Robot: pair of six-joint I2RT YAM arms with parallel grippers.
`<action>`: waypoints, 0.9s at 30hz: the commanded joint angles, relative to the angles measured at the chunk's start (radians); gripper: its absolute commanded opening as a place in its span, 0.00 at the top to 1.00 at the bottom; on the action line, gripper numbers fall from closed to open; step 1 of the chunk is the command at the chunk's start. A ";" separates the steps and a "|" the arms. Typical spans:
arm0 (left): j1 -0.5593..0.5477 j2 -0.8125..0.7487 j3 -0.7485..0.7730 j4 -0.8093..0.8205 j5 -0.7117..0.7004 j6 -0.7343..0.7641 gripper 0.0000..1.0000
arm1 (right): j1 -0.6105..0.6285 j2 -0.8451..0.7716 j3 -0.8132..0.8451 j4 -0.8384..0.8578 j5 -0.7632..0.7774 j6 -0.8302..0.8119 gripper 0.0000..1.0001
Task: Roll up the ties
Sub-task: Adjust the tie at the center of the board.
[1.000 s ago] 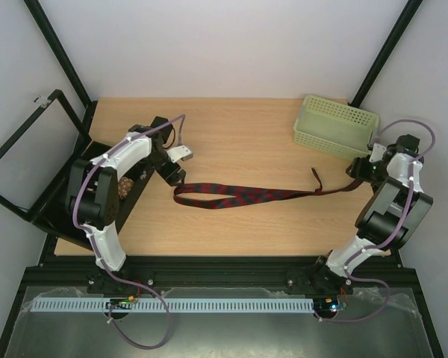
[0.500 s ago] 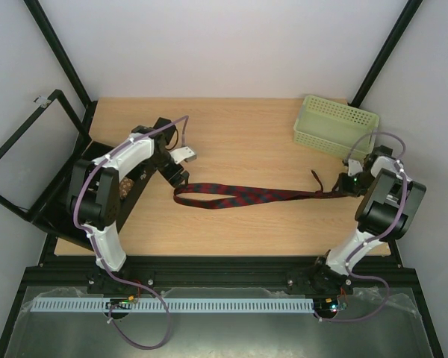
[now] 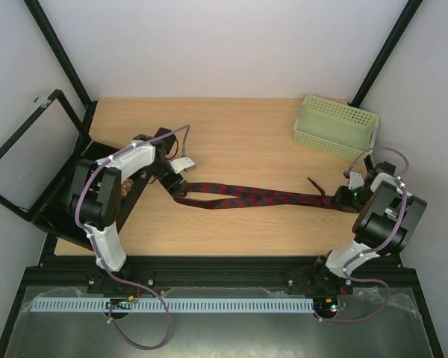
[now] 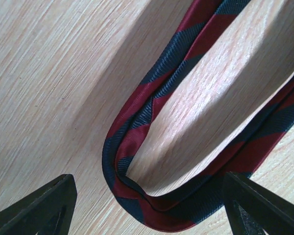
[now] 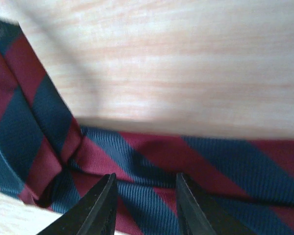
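One dark red tie with navy diagonal stripes [image 3: 261, 197] runs across the middle of the wooden table, doubled into two strands. Its folded left end [image 4: 137, 122] curls on the wood between the widely spread fingers of my left gripper [image 3: 179, 180], which is open [image 4: 147, 196] and touches nothing. At the tie's right end, my right gripper [image 3: 342, 197] has its narrow black fingers closed in on the layered fabric [image 5: 152, 156], and the cloth fills the gap between the tips [image 5: 144, 196]. A short tail of the tie [image 3: 311, 181] sticks out just left of that gripper.
A pale green perforated basket [image 3: 336, 127] stands at the back right, close behind the right arm. A black box [image 3: 97, 168] holding something brown sits off the table's left edge beside the left arm. Black frame posts rise at both back corners.
My right gripper moved forward and left onto the tie's right end and closed on it. The left gripper dropped toward the folded end. The tie now lies straighter, its left strands spread apart.
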 commanded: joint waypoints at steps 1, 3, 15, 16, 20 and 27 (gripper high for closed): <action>-0.003 -0.042 -0.021 -0.020 0.040 0.066 0.16 | 0.016 0.062 0.087 0.032 -0.066 0.005 0.65; -0.002 -0.038 -0.022 -0.025 0.043 0.071 0.17 | 0.046 0.134 0.137 0.025 -0.041 0.003 0.66; 0.003 -0.128 -0.070 -0.064 0.161 0.260 0.21 | 0.097 0.203 0.396 -0.125 -0.090 0.045 0.53; -0.002 -0.132 -0.077 -0.054 0.157 0.271 0.21 | 0.109 0.191 0.408 -0.144 -0.105 0.060 0.48; -0.033 -0.095 -0.078 -0.017 0.093 0.293 0.24 | 0.203 0.157 0.413 -0.188 -0.088 0.135 0.38; -0.060 -0.037 -0.047 0.011 0.043 0.279 0.25 | 0.418 0.151 0.333 -0.125 0.165 0.186 0.35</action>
